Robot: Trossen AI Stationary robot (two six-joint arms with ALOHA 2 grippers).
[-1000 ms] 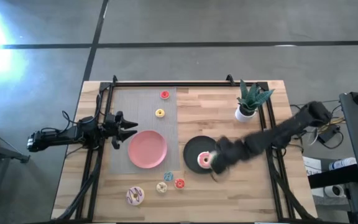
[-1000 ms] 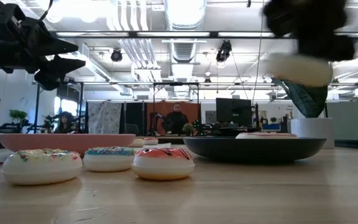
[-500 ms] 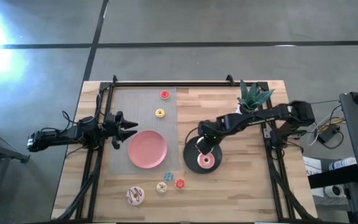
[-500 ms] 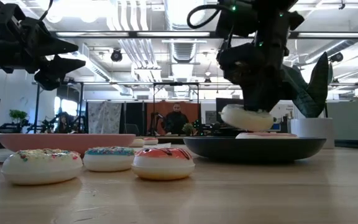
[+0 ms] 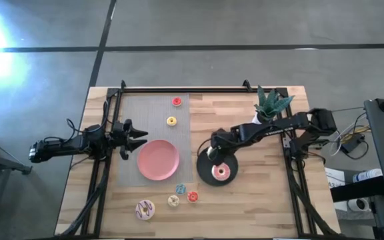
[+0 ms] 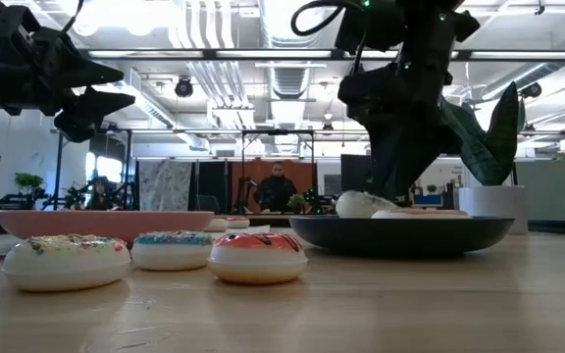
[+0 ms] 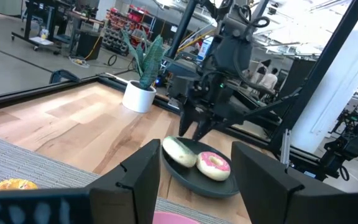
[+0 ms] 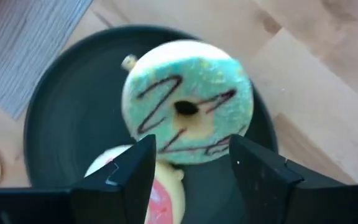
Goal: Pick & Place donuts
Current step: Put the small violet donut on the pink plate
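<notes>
My right gripper hangs open over the far left part of the black plate. The green-iced donut lies below its fingers, tilted, its edge leaning on the pink-iced donut on that plate; it also shows in the left wrist view. My left gripper is open and empty, hovering at the left edge of the pink plate. A white-iced donut and three tiny ones lie near the front edge.
A tiny red donut and a yellow one lie on the grey mat at the far side. A potted plant stands at the far right, close to my right arm. A black frame rail runs along the far edge.
My right gripper has swung from the plate's near right side toward its far left part and come down. The green-iced donut, which hung at its fingers above the plate, now lies on the plate against the pink-iced donut.
</notes>
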